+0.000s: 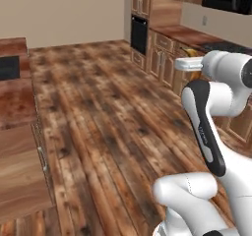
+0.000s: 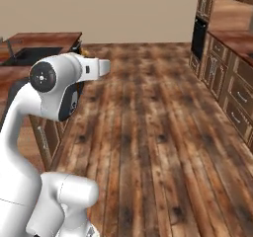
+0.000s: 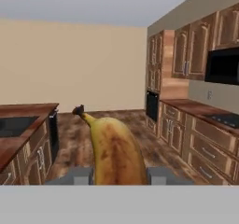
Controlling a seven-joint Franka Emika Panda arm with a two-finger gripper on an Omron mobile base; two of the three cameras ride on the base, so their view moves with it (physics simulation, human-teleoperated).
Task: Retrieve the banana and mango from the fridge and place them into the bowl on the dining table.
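Note:
In the hand view, the banana [image 3: 114,148] is yellow with brown streaks and a dark stem tip pointing away. My gripper [image 3: 119,176] is shut on it, one grey fingertip [image 3: 77,175] on each side. The banana is held in the air above the wooden floor. The dining table [image 3: 18,141] with its black sink basin [image 3: 14,124] lies to the left; it also appears in the left base view as the dining table [image 1: 17,107] and in the right base view as the dining table [image 2: 47,37]. The mango, the fridge and the bowl are out of view.
Wooden cabinets with drawers [image 3: 200,143] run along the right wall, with a black oven [image 3: 152,105], a stovetop [image 3: 226,119] and a microwave [image 3: 224,64]. A broad stretch of plank floor [image 1: 108,112] lies between the table and the cabinets.

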